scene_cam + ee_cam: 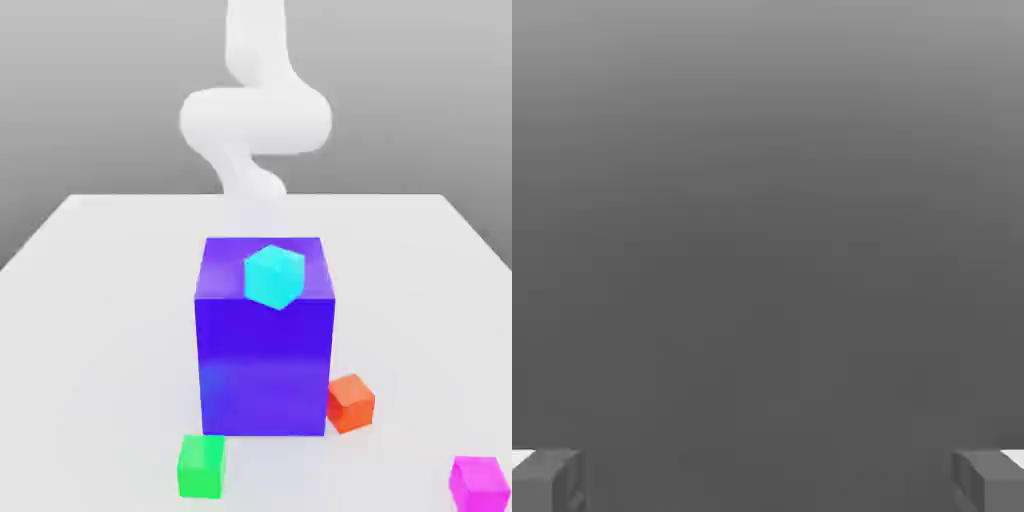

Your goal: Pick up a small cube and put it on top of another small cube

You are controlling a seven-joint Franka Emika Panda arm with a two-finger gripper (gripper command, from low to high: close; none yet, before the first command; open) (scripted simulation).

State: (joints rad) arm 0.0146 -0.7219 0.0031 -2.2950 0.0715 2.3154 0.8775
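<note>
arm (256, 110): blurred, top cut by frame edge | small cube (479, 484): clipped at the bottom edge

- A simulated test scene, not a real room: a plain white table (90, 300) stands before an empty grey backdrop (90, 90).
- The arm (255, 115) at twelve o'clock is smooth, featureless white.
- The blocks (265, 340) are flat, glossy, saturated colours.

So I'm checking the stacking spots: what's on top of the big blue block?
A cyan cube sits on the blue block's top. Its footprint covers the surface directly beneath it. The white arm rises behind the block.
</note>
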